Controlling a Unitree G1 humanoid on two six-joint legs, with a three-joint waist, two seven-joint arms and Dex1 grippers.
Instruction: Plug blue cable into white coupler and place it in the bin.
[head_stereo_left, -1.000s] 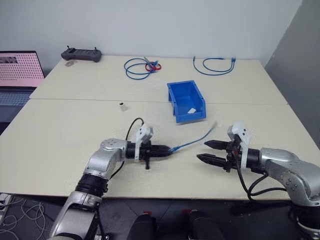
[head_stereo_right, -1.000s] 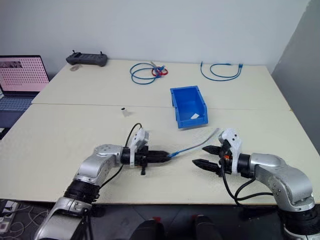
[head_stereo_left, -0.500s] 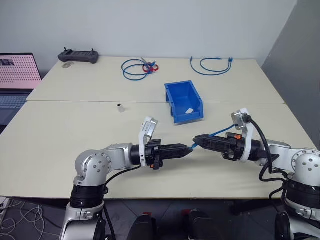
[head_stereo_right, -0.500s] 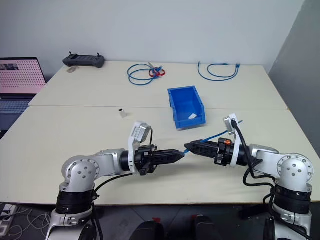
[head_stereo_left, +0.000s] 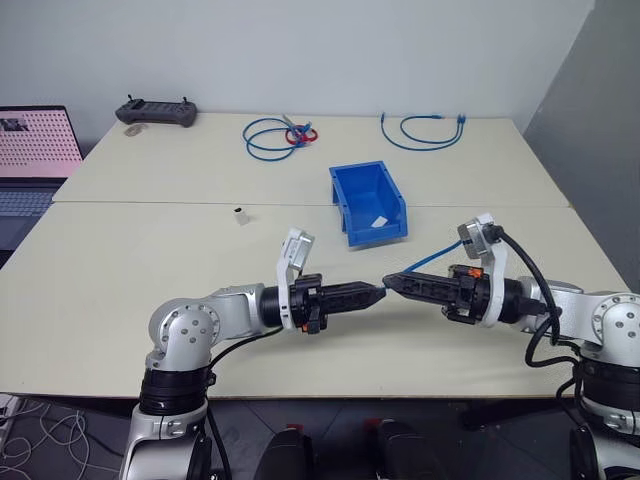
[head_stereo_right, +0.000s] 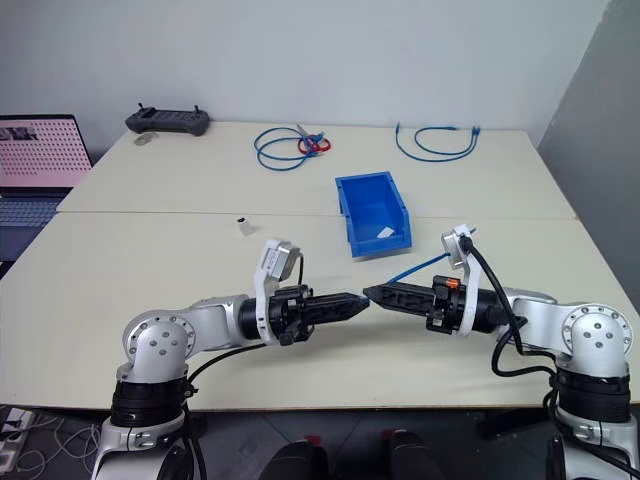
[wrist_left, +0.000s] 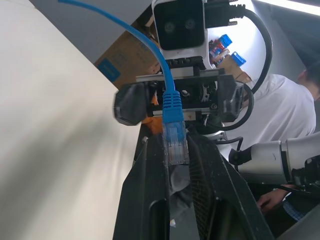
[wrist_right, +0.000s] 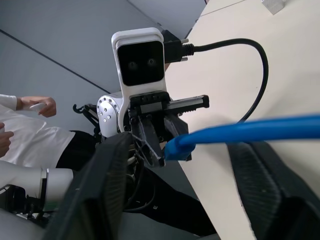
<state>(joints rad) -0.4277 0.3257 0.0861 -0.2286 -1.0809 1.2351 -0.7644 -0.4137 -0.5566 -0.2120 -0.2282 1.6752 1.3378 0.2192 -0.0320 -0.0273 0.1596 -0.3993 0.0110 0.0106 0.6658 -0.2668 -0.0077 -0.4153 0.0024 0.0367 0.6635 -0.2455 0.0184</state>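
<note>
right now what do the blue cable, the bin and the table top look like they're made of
Blue cable: looks like a smooth rubbery plastic jacket, bending in a soft curve; its plug is clear, hard-looking plastic behind a ribbed blue boot.
Bin: rigid moulded plastic, bright blue, slightly glossy walls.
Table top: matt cream board, probably laminate; a straight seam splits it into two panels.

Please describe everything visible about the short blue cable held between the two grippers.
The thin blue patch cable has a ribbed blue boot and a clear-blue plug at its end. The left gripper is shut on that plug. From there the cable passes between the right gripper fingers and rises in a gentle arc above the table, its far end behind the right wrist.
</note>
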